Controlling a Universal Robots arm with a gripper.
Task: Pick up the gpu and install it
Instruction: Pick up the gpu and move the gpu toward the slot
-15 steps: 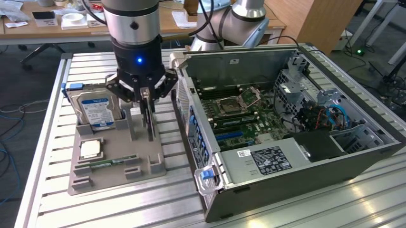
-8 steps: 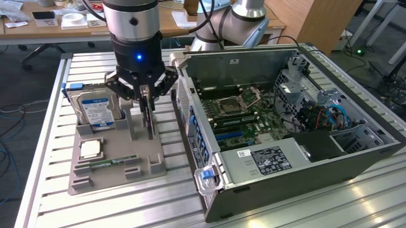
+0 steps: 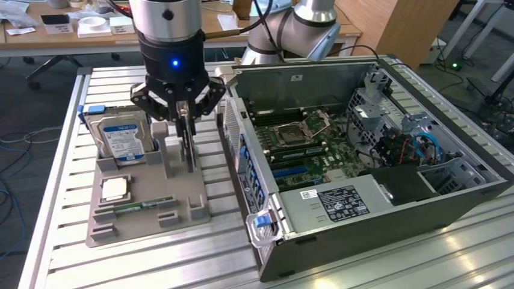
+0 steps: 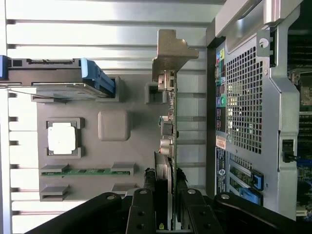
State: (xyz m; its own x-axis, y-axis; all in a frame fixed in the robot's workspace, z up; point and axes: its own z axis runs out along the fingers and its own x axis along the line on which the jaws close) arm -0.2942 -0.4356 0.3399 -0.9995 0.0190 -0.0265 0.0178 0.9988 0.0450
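Observation:
The gpu [image 3: 189, 144] stands on edge, upright, over the grey holder tray [image 3: 148, 183] just beside the open computer case [image 3: 449, 198]. My gripper [image 3: 185, 114] comes straight down on it, one finger on each face of the card, shut on its top edge. In the wrist view the gpu [image 4: 168, 126] runs edge-on away from my gripper [image 4: 165, 183], with its silver bracket [image 4: 169, 53] at the far end. Both black fingertips [image 4: 150, 181] press against the card. Whether the card's lower edge still sits in the tray slot, I cannot tell.
On the tray also sit a hard drive [image 3: 120, 139] with a blue-white label, a square processor [image 3: 115, 189] and a narrow green memory stick [image 3: 132, 206]. The case lies on its side on the slatted aluminium table [image 3: 64, 180], motherboard [image 3: 301, 141] exposed. Its perforated rear panel [image 4: 241, 102] is close to the card.

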